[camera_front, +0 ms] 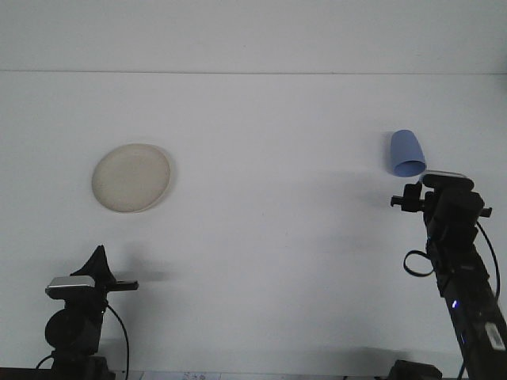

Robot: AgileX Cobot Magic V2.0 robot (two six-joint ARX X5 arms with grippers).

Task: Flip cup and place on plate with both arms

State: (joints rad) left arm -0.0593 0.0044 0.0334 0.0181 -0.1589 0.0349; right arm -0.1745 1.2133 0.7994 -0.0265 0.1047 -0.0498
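The table (pixel 261 237) is plain white, unpatterned. On it, the plate (pixel 131 177) is cream with a slightly paler rim, and the cup (pixel 406 152), far to the plate's right, is a solid periwinkle blue. Both arms are black with silver-grey camera blocks.

2 black arms (pixel 75 324) carry silver-grey wrist blocks (pixel 70 286) and looping black cables (pixel 120 328).
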